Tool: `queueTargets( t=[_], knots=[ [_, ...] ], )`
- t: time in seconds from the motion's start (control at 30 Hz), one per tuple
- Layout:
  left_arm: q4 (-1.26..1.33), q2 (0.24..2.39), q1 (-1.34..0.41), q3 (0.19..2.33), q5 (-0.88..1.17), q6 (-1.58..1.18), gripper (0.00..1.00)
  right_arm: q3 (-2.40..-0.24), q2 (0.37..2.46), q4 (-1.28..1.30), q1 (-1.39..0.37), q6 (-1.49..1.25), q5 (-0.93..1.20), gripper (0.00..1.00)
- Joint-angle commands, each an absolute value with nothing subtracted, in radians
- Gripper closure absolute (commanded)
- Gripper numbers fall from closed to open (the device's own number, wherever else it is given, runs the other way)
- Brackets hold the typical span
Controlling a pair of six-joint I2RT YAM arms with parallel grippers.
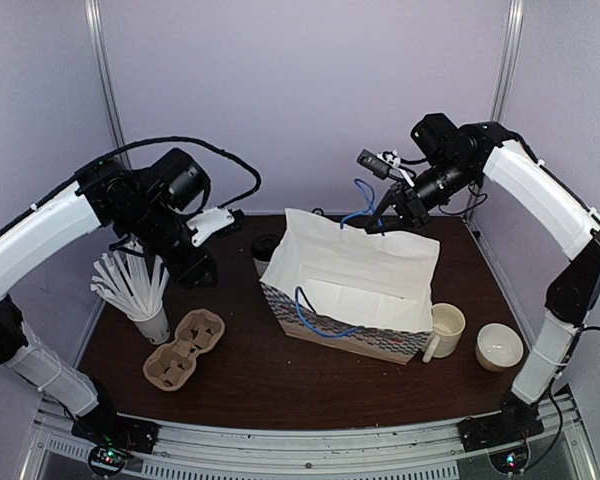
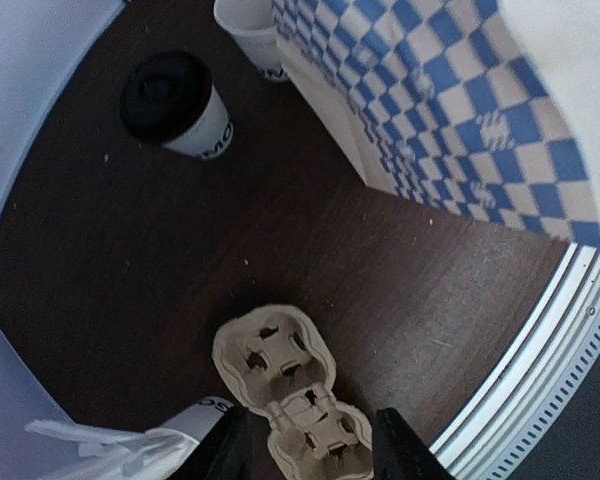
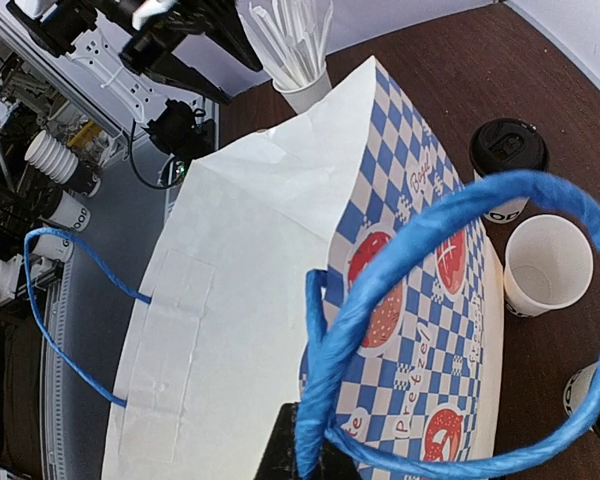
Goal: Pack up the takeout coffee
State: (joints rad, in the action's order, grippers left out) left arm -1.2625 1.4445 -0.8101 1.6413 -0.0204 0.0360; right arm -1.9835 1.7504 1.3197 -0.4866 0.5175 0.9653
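Guard against slip of blue handle (image 3: 352, 320), pinched tight in right gripper (image 1: 385, 218): paper bag (image 1: 350, 265) collapse. Steer left gripper (image 2: 310, 445), moderately spread, empty over cup carrier (image 2: 275, 365), without toppling lidded cup (image 2: 170, 100) at bag's ten o'clock.

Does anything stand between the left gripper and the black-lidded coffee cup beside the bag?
Nothing visible does. The cardboard cup carrier lies under the open left gripper; from there to the lidded cup only bare table shows.
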Motion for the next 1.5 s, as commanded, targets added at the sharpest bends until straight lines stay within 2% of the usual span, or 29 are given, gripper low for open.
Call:
queueTargets(
  t=[0.0,0.23,0.67,0.97,1.47],
  knots=[
    [-1.322,1.440,-0.839,1.529,-0.195,-0.209,0.54,-1.961,1.685,1.335,-0.483,0.558,0.998,1.00],
    [-1.237,1.476,-0.845,1.318,-0.270,-0.339,0.50,-1.948,1.686,1.352,-0.477,0.578,1.010,1.00],
    [-1.044,1.531,-0.791,1.086,-0.134,-0.370,0.51,-1.929,1.667,1.353,-0.477,0.590,1.008,1.00],
    [-1.027,1.540,-0.751,1.015,-0.175,-0.402,0.53,-1.924,1.673,1.350,-0.477,0.592,1.007,1.00],
    [-0.981,1.527,-0.693,0.955,-0.099,-0.413,0.54,-1.916,1.684,1.346,-0.479,0.588,1.007,1.00]
  ],
)
